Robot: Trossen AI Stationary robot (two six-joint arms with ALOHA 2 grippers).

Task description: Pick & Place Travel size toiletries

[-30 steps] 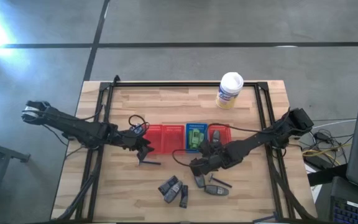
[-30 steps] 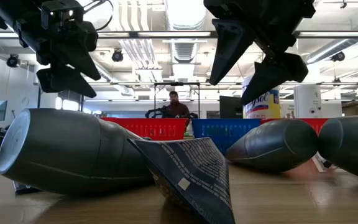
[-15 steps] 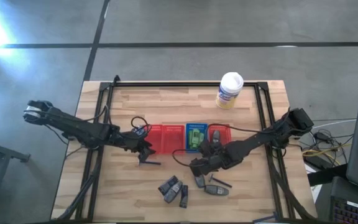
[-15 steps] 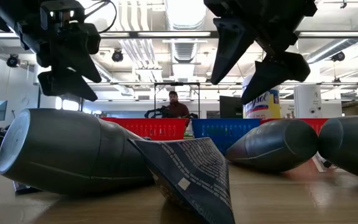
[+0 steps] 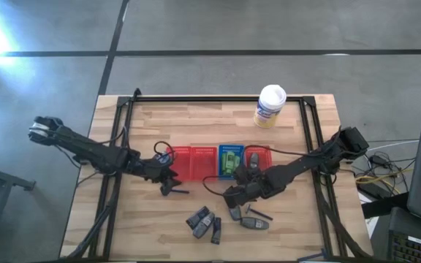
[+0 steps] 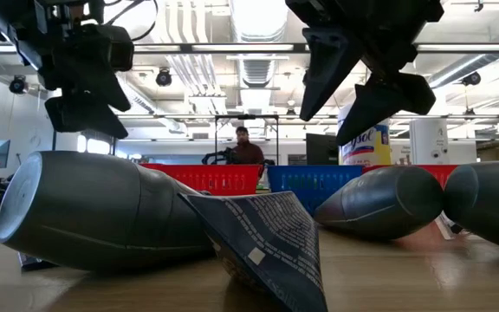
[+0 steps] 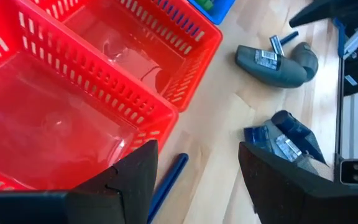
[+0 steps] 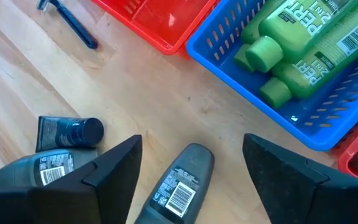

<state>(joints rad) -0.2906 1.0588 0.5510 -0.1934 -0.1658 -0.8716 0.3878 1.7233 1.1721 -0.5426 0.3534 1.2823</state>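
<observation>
Several dark grey tubes (image 5: 209,221) and a thin black stick (image 5: 258,214) lie on the wooden table near its front edge. Green bottles (image 8: 303,43) lie in the blue basket (image 5: 230,148). My right gripper (image 8: 191,149) hangs open above one grey tube (image 8: 182,177), a finger on either side of it and clear of it. My left gripper (image 7: 197,149) hangs open just in front of the left red basket (image 7: 73,106), over a dark stick (image 7: 169,177) that lies flat on the table.
A third red basket (image 5: 263,151) stands to the right of the blue one. A white tub with a yellow label (image 5: 270,106) stands at the back right. Black frame rails (image 5: 115,139) run along the table's left, right and far sides.
My right gripper's fingers have drawn a little closer together over the grey tube and stay open. The tubes and sticks lie where they were.
</observation>
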